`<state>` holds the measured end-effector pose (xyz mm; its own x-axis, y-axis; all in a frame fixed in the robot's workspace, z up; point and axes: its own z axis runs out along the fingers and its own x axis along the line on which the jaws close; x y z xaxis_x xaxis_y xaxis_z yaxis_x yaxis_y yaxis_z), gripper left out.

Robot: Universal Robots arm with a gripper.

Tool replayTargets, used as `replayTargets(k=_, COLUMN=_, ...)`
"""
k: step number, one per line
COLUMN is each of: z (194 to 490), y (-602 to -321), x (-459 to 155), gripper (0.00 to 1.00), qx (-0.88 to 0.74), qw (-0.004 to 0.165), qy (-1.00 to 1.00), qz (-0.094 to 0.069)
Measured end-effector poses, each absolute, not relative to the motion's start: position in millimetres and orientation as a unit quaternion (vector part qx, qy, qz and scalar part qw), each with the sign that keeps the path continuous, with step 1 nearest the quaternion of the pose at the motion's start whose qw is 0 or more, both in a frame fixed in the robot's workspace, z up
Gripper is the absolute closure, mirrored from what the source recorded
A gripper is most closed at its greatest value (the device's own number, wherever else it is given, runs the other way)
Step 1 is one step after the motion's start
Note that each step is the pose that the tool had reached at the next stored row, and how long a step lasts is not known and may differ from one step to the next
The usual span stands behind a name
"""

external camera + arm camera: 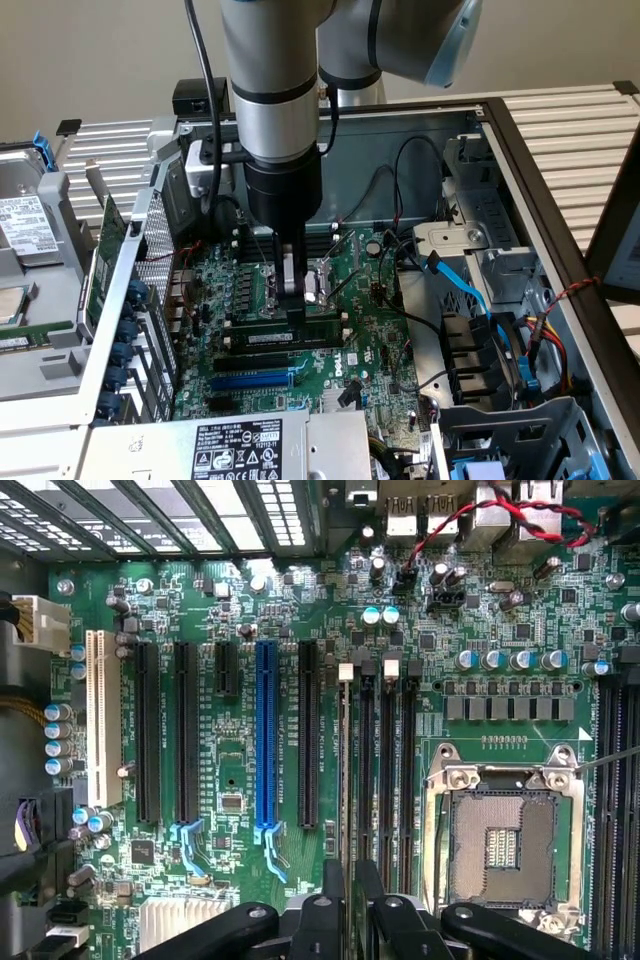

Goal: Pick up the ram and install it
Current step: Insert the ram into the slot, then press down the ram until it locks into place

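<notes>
- The gripper [296, 300] stood at centre frame of the exterior view, fingers closed on the ram [285, 336].
- The ram stood edge-down in a motherboard [250, 780] slot beside the CPU socket [500, 845].

My silver-and-grey Universal Robots arm [270, 90] hangs vertically, wrist straight down at six o'clock. Its black two-fingered gripper [296, 312] points downward, narrow fingers [318, 920] pinched close on the thin green ram stick [346, 780].
</notes>
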<state>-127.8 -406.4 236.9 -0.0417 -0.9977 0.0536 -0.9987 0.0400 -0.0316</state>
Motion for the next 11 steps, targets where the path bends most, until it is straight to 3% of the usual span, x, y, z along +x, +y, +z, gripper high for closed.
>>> replayTargets(k=11, z=245.2, y=-406.6, x=-128.4, gripper=0.80, qx=0.692, qw=0.003, qy=-0.721, qz=0.024)
